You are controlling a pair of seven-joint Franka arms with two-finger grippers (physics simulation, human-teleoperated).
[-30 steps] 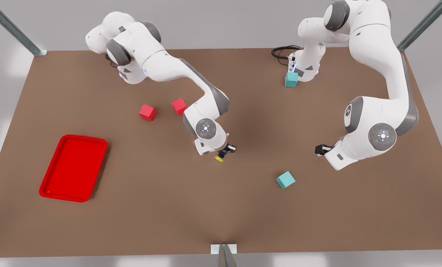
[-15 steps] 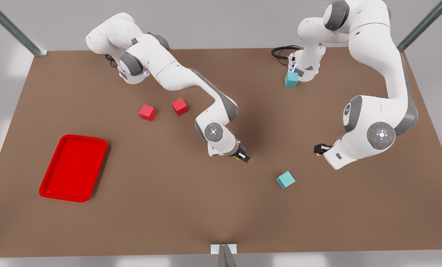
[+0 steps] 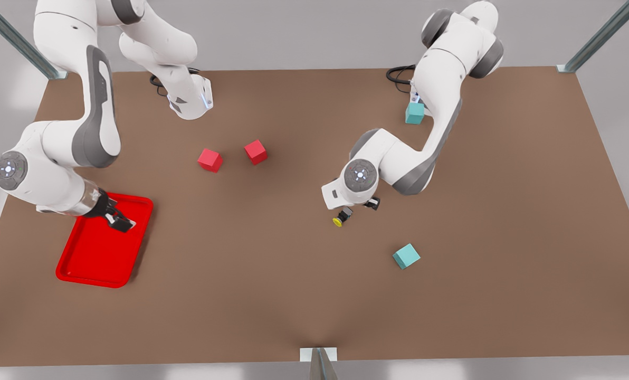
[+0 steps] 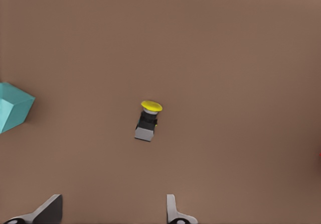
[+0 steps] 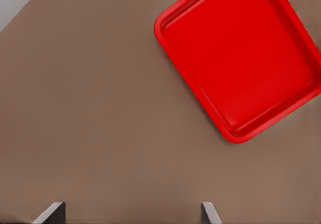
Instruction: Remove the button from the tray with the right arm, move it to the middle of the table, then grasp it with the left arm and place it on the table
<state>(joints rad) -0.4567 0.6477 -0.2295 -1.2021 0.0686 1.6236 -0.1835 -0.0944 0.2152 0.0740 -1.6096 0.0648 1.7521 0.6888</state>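
Lying on its side on the table [image 3: 272, 295], the button [image 3: 341, 218] sits mid-table, yellow cap toward the front view's left, nothing gripping it, so the set-down looks complete. Left gripper [image 3: 371, 203] is just beside and above it, apart from it; in the left wrist view its fingers [image 4: 173, 211] are spread wide and empty. Teal cube [image 3: 406, 256] lies near. Right gripper [image 3: 116, 220] hangs over the tray [image 3: 69, 264], jaws open, holding nothing, parked. Tray looks empty.
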